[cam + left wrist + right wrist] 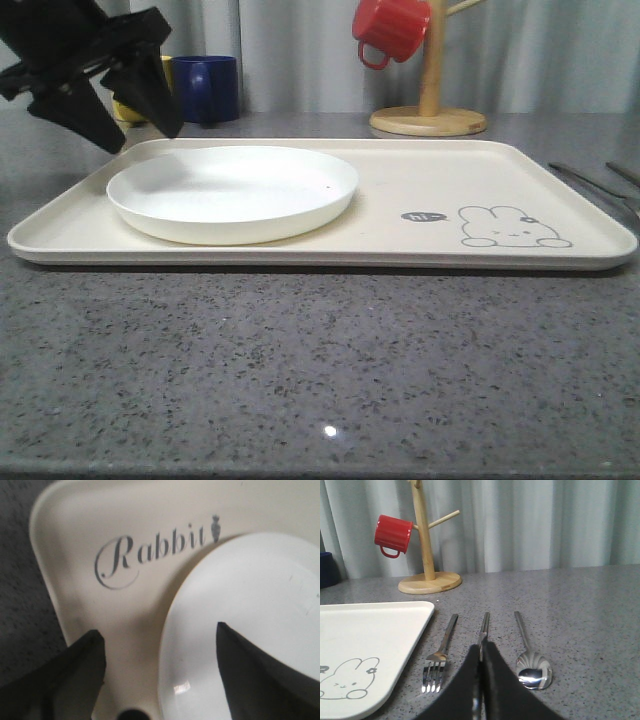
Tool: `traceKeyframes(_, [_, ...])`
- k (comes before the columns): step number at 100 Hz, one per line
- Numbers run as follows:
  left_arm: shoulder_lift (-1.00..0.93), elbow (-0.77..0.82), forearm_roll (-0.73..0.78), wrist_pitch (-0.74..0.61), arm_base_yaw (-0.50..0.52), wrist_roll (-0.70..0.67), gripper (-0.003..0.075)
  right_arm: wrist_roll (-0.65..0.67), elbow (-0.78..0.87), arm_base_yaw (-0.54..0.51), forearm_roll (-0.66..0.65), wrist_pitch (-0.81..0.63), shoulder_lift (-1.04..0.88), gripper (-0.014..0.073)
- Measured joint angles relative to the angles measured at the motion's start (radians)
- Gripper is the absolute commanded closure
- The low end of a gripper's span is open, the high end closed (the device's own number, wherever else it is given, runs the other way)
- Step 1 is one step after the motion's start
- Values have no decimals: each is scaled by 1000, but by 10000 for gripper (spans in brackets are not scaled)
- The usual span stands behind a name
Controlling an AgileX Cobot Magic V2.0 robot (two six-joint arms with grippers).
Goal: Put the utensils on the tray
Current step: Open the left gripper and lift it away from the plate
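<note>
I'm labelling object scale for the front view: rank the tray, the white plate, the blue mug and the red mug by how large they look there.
1. Tray, widest thing in the front view.
2. White plate, covering the tray's left part.
3. Blue mug and red mug: look alike in size, both farther back, the blue one partly hidden, so unranked.

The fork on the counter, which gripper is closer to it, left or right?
Right. The right gripper is closed on the chopsticks lying right beside the fork, off the tray's right edge. The left gripper hovers open over the tray's far left corner, by the plate.
</note>
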Motion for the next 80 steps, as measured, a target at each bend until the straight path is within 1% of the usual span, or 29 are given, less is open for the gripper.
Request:
traceKeyframes(12, [-101,22,0,-104,0,0,244,0,0,0,0,0,0,662])
traceKeyframes(23, [-224,89,16,-213,0,0,244,0,0,0,0,0,0,662])
traceKeyframes(40, [-467,274,56,-386,0,0,244,0,0,0,0,0,0,662])
traceKeyframes(52, [-639,419,70,-485,0,0,244,0,0,0,0,0,0,662])
traceKeyframes(68, [-864,619,72,-597,0,0,246,0,0,0,0,-18,0,662])
traceKeyframes(80, [-1014,762,74,-650,-1,0,249,0,0,0,0,-55,0,662])
